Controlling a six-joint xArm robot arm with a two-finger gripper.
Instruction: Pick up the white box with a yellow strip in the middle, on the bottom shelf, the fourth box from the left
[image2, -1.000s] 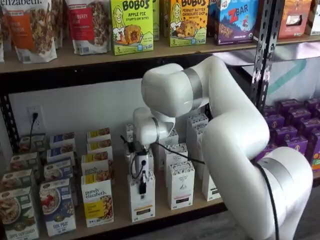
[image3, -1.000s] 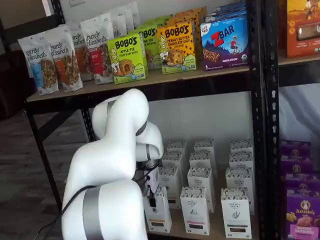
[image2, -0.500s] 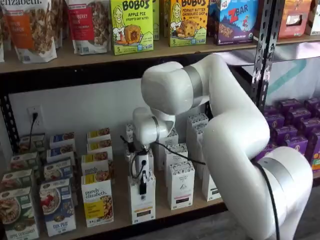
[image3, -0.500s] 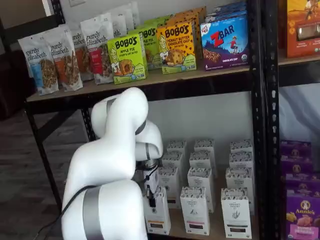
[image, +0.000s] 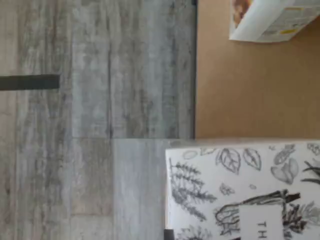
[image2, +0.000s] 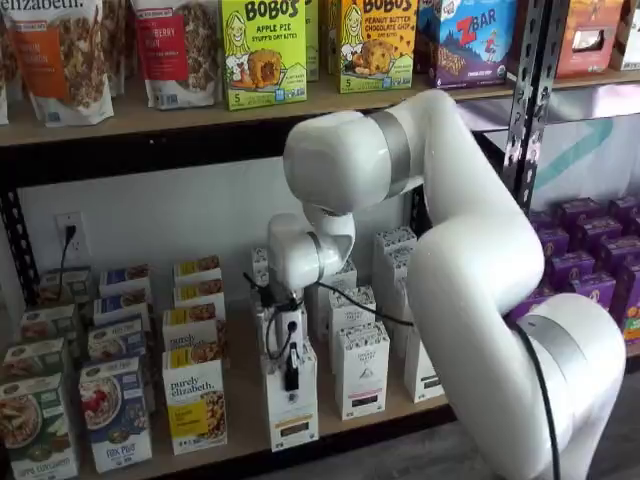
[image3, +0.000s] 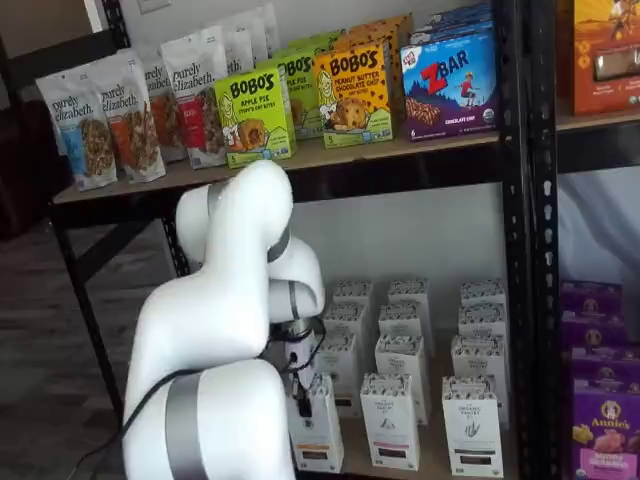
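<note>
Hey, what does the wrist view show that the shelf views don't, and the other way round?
Only the wrist view: leaf drawings close up on the white box.

Only the shelf views: the white arm, the gripper with its jaws shut on that box's top, neighbouring purely elizabeth box, and the upper shelf.

Both: the white box and wooden shelf board.

The tool (image2: 291, 380) has shifted the white box (image2: 292, 415) slightly since a second ago

place: shop-like mock-up | evidence: black rack (image2: 527, 110) stocked with rows of packaged snack boxes (image2: 263, 50)
</note>
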